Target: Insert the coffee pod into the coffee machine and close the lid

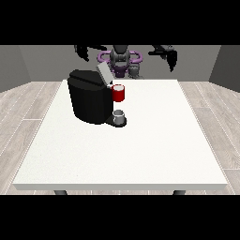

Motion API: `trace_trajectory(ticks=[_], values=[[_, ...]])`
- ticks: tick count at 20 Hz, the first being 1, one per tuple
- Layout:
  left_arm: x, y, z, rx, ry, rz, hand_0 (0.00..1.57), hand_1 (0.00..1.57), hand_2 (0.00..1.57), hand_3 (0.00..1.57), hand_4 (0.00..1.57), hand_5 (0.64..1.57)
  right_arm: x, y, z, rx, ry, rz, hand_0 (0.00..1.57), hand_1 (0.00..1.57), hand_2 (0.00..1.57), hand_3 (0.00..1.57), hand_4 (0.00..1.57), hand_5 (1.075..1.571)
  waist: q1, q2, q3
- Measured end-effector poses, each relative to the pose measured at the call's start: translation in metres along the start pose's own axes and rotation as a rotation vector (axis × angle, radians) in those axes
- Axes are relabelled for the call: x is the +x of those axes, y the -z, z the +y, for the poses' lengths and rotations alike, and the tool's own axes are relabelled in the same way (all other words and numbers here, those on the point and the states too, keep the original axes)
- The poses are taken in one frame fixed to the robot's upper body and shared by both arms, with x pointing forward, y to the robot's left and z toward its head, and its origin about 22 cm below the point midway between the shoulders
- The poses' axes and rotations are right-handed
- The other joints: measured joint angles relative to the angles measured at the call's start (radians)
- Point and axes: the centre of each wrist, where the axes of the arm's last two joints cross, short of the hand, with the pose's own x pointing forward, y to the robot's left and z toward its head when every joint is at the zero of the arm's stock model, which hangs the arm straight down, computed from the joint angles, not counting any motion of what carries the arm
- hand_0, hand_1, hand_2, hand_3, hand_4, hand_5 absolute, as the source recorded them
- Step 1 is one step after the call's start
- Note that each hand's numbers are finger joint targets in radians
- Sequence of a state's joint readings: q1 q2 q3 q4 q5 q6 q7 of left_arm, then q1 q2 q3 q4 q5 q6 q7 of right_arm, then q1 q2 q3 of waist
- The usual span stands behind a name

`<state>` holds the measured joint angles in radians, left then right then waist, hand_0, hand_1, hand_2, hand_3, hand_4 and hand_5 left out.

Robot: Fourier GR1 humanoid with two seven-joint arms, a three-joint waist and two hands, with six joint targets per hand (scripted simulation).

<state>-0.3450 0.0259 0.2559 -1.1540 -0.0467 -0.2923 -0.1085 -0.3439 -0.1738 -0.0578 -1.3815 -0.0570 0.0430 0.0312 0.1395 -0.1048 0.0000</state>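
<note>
The black coffee machine stands on the left half of the white table, its grey lid tilted up and open. A red thing at the machine sits under the lid at the machine's front. Below it, a small grey thing rests on the machine's base; I cannot tell it for the pod. Both hands hang raised beyond the table's far edge, away from the machine. The hand at the view's left and the hand at the view's right both show relaxed fingers and hold nothing.
The robot's torso is behind the table's far edge, just right of the machine. A wooden floor surrounds the table.
</note>
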Motion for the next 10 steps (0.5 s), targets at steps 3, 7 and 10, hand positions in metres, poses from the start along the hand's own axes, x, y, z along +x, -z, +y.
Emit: trace_trajectory(ticks=[3, 7, 10], values=[[0.007, -0.004, -0.005, 0.003, 0.015, -0.011, 0.00, 0.00, 0.00, 0.00, 0.00, 1.571, -0.006, 0.006, 0.001, -0.004, 0.006, 0.012, 0.00, 0.00, 0.00, 0.00, 0.00, 1.571, 0.006, 0.029, 0.0000], [0.013, -0.011, 0.002, 0.024, 0.032, -0.033, 0.00, 0.00, 0.00, 0.00, 0.00, 1.571, -0.007, 0.015, 0.006, 0.016, 0.018, 0.005, 0.00, 0.00, 0.00, 0.00, 0.00, 1.571, -0.013, 0.072, 0.0002], [0.020, -0.014, 0.000, 0.024, 0.041, -0.051, 0.00, 0.00, 0.00, 0.00, 0.00, 1.571, -0.004, 0.026, 0.004, 0.010, 0.013, -0.005, 0.00, 0.00, 0.00, 0.00, 0.00, 1.571, -0.006, 0.097, 0.0000]])
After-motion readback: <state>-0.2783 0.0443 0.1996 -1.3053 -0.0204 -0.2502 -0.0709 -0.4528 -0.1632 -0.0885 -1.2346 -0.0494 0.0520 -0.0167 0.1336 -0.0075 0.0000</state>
